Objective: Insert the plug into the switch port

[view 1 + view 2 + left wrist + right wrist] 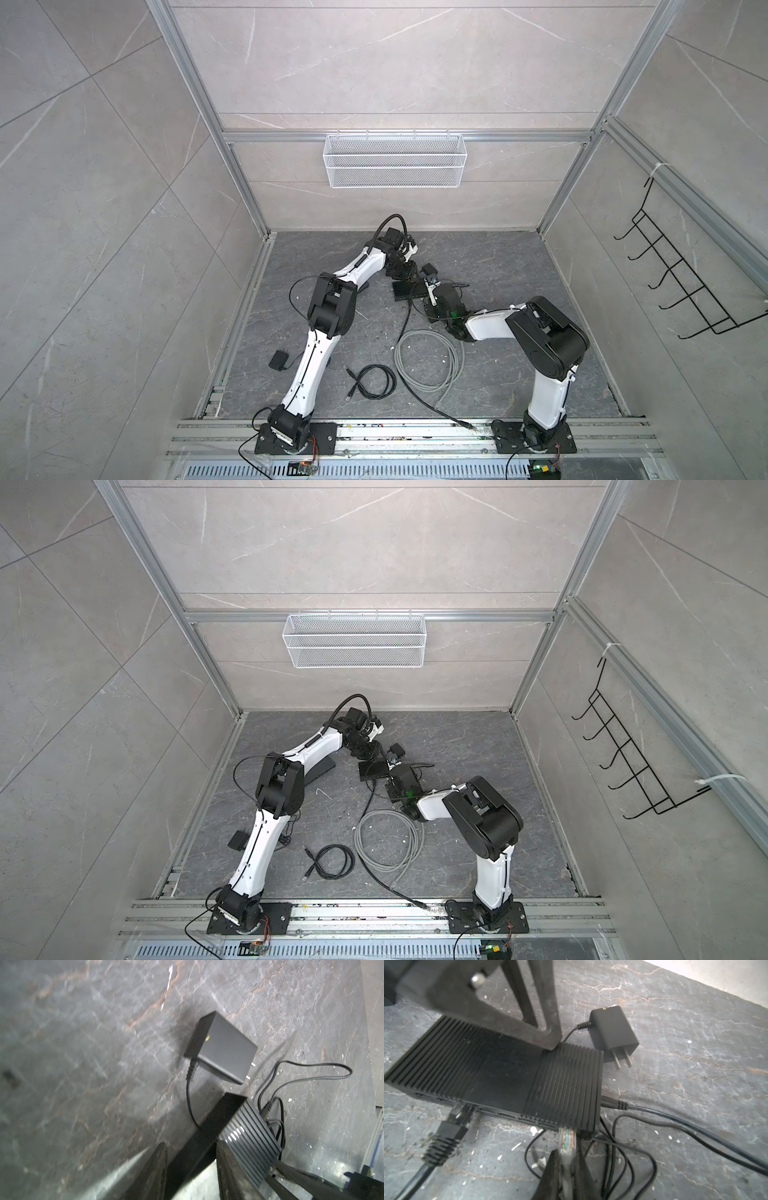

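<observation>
At the left side of the dark marbled bench (519,282), in both top views, a small black box (279,359) with a thin cord lies just beside the left arm's lower link. To its right lies a coiled black cable (376,382). Past that, the left pincer (401,270) reaches down over the black network switch (405,291), which lies flat near the middle of the bench; the right wrist view shows one of its fingers (550,1022) resting its tip on the switch's ribbed top, and the left wrist view shows the two fingers standing apart. A black cable's plug (450,1126) sits in a port at one end of the switch's front face. Nearer the arm bases lies a coiled gray cable (428,359). Rightmost, the right pincer (566,1155) is clamped on the clear plug (566,1138), whose tip meets the switch's front face just under the top edge; whether it is seated I cannot tell. A black power adapter (612,1030) lies on the bench just beyond that end of the switch
</observation>
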{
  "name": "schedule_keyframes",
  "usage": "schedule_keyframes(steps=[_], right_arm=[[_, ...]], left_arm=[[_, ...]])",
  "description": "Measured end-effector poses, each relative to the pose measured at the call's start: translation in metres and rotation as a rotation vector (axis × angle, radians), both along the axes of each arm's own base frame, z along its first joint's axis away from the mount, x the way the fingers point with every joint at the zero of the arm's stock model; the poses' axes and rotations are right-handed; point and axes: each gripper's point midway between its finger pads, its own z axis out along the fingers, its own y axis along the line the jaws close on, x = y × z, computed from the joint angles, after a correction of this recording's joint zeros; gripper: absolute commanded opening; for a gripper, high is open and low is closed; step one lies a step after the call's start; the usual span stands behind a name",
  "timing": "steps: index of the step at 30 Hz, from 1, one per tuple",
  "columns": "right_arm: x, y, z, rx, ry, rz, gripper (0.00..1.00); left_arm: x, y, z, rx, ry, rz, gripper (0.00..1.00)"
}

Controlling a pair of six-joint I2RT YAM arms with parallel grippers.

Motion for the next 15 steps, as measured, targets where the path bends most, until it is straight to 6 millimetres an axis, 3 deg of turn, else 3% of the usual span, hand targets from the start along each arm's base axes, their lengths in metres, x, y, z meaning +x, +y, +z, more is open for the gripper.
schedule_keyframes(steps=[7,15], right_arm=[[0.001,0.001,0.0,0.003,0.017,0.007,0.14],[0.006,-0.003,-0.001,0.028,0.042,0.009,0.14]], left_arm=[[0.01,0.001,-0.001,0.01,-0.043,-0.002,0.45],[0.035,-0.003,-0.009,-0.005,-0.115,0.029,0.45]])
